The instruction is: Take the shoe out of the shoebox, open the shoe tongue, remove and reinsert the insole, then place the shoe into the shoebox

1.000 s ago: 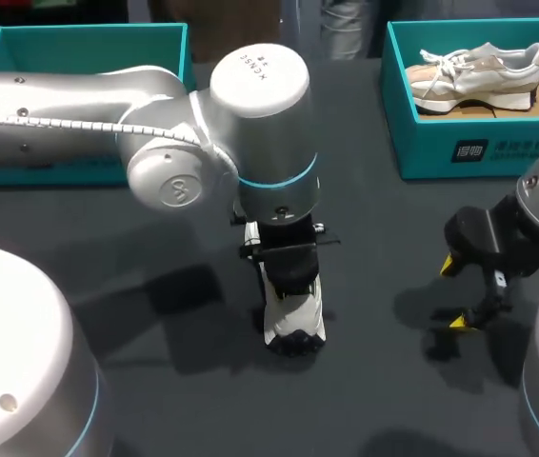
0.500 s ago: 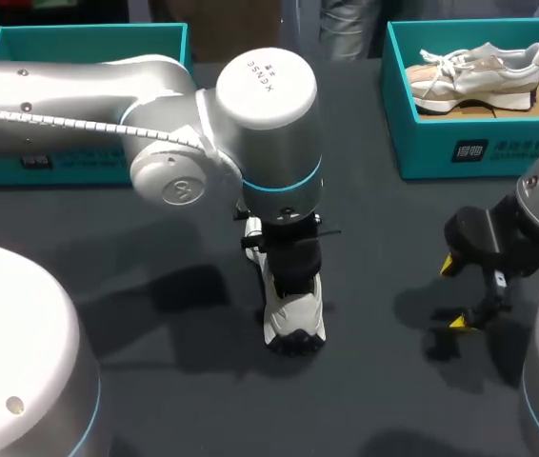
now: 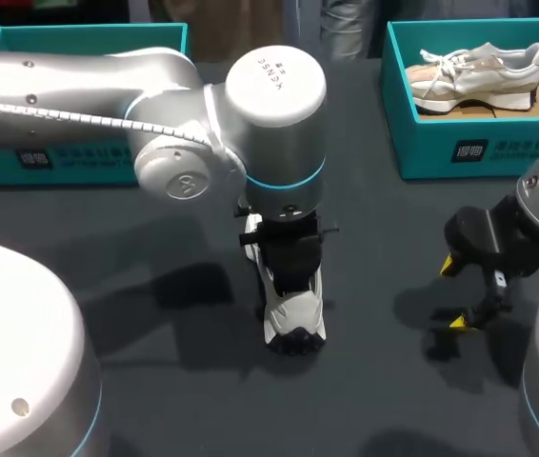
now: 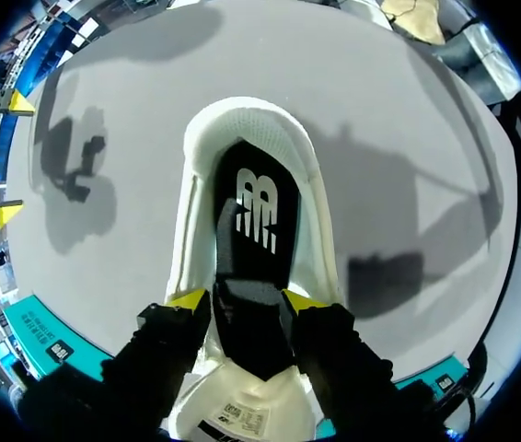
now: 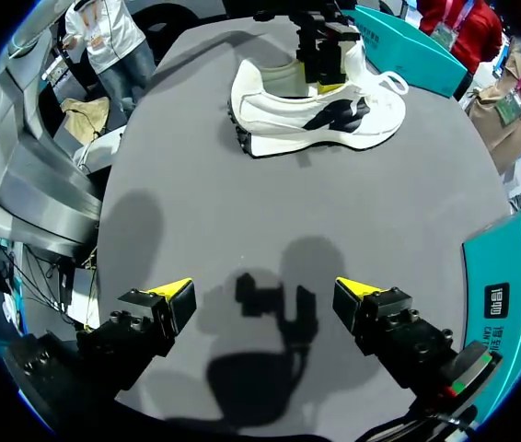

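Closed jaws on the left gripper (image 4: 245, 299), pinching the black insole (image 4: 242, 276) from both sides at its forward part, inside the shoe (image 4: 251, 120). Wide-open, empty jaws on the right gripper (image 5: 265, 295), hovering above the table (image 3: 384, 248) near its right edge. Shoe upright on its sole about mid-table, well apart from both boxes. Left box (image 3: 89, 164) at the far left corner; right box (image 3: 479, 143) at the far right corner, with a second shoe (image 3: 479, 71) inside.

Handling, as a judgement: probably light, with a soft upper over a firmer sole. Likely to tip or slide if pulled on alone, so worth steadying at the heel or midsole with the free gripper. Insole thin and floppy, apt to fold; best held near one end and drawn out along the opening rather than straight up.

White logo (image 4: 257, 210) on the insole toward the heel end. Small printed label (image 4: 233, 419) on the tongue, too small to read. White print on both box fronts, likewise left unread.
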Robot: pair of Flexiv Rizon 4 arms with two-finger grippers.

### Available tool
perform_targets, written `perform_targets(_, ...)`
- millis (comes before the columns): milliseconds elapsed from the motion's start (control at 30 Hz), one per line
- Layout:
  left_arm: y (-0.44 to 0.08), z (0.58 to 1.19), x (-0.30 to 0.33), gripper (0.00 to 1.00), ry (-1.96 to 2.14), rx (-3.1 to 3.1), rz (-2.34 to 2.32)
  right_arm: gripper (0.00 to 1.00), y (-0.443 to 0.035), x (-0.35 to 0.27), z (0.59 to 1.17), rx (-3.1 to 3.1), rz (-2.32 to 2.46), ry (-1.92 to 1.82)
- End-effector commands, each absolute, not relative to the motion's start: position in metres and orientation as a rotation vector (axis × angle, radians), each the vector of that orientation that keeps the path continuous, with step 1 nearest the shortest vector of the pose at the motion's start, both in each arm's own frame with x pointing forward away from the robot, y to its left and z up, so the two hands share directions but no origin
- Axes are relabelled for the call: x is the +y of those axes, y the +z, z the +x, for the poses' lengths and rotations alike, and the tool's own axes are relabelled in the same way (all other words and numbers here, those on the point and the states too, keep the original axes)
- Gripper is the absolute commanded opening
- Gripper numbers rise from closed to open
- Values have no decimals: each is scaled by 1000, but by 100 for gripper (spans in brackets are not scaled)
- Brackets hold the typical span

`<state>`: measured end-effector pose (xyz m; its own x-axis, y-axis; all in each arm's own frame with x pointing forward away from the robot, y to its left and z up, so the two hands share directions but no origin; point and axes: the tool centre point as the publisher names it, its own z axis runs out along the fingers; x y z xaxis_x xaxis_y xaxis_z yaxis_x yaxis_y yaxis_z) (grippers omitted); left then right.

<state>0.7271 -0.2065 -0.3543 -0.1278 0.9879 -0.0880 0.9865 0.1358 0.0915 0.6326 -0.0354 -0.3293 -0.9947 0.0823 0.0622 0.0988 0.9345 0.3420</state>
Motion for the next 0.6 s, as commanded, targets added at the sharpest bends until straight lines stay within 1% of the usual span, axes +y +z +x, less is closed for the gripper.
perform_targets(33,-352,729,-205,73,3,2272,1998,100,-329,-36,631,-3047,-143,-540)
perform_targets(67,-352,729,-205,76,0,2271,2004,100,-329,-36,631,-3047,-143,-540)
perform_targets(133,-353,728,-205,88,-10,2267,2027,100,-329,-36,631,-3047,-143,-540)
perform_targets(167,-352,727,-205,96,-13,2264,2035,100,-329,-36,631,-3047,-143,-540)
perform_targets(200,-352,726,-206,100,-16,2261,2043,100,-329,-36,631,-3047,-143,-540)
perform_targets(600,-336,731,-210,100,-139,2275,2101,100,-329,-36,631,-3047,-143,-540)
